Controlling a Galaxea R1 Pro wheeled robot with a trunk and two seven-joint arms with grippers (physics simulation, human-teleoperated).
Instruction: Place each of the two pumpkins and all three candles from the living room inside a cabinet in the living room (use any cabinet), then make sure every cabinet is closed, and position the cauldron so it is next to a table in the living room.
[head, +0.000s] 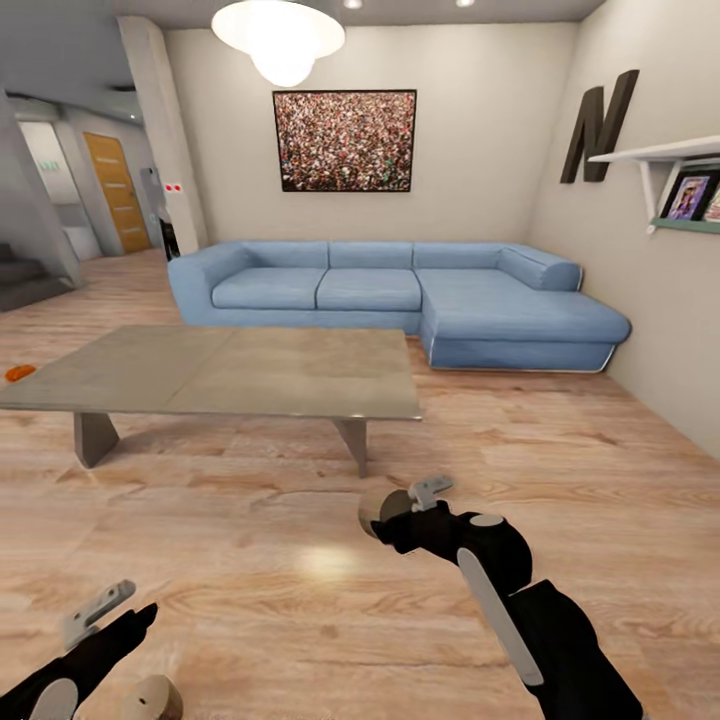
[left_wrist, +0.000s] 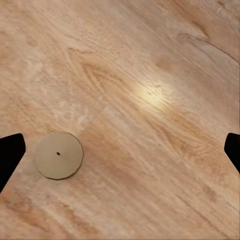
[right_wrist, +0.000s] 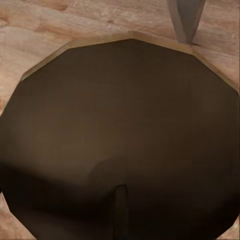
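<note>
My right pincer (head: 405, 505) pinches a stiff, light-looking candle (head: 378, 510) by its sides; left pincer (head: 105, 615) spread above another candle (left_wrist: 58, 155) at seven o'clock

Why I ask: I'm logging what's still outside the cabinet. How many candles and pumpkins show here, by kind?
Candles: 2 (floor candle; held candle in the right gripper)
Pumpkins: 1 (orange pumpkin at the table's left edge, partly hidden by the tabletop)
Total: 3
</note>
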